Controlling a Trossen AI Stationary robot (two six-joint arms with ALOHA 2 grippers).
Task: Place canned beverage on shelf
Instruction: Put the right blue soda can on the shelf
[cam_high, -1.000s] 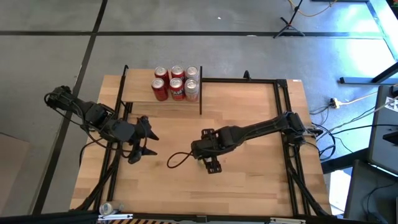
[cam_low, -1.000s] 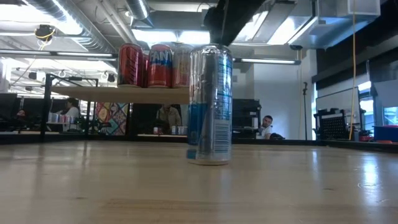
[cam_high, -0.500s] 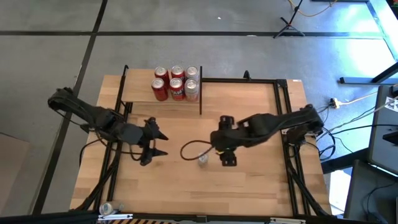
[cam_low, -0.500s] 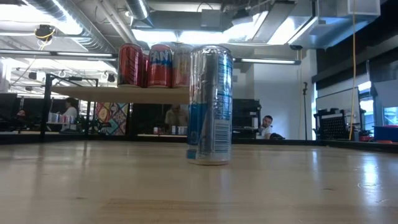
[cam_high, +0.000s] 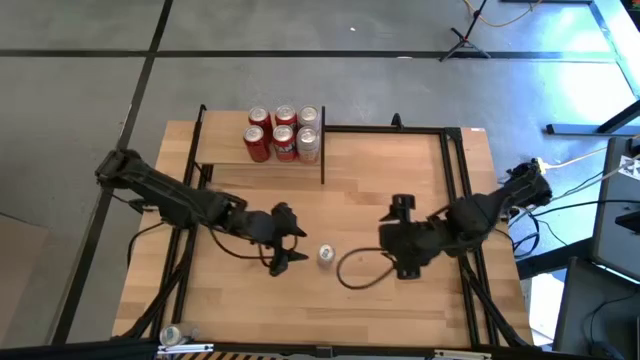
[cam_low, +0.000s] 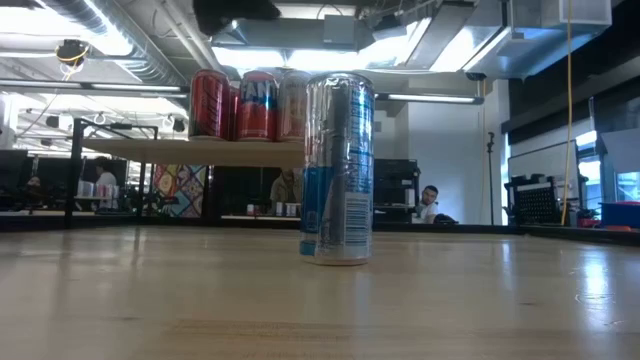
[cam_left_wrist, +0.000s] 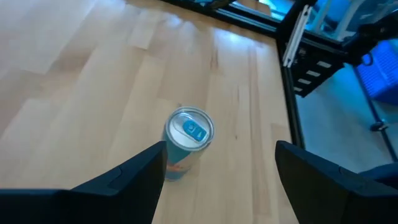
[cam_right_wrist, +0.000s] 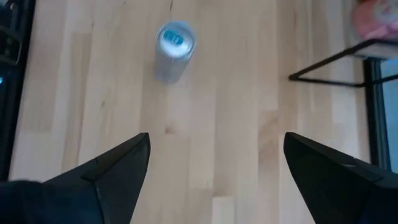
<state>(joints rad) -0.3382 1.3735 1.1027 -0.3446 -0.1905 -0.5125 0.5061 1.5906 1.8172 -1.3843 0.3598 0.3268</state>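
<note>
Can: slim silver-and-blue drink can (cam_low: 338, 170) with a blue tab, upright mid-table, untouched.
Left gripper (cam_high: 293, 239): fingers spread, just beside the can.
Right gripper (cam_high: 399, 238): fingers spread, farther off on the can's other side.
Shelf (cam_high: 225, 146): six cans (cam_high: 283, 134) on it.

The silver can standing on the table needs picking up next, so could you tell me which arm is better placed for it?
Probably the left. Its open pincer is close beside the silver can and faces it, while the right pincer, also open, sits farther off.
</note>
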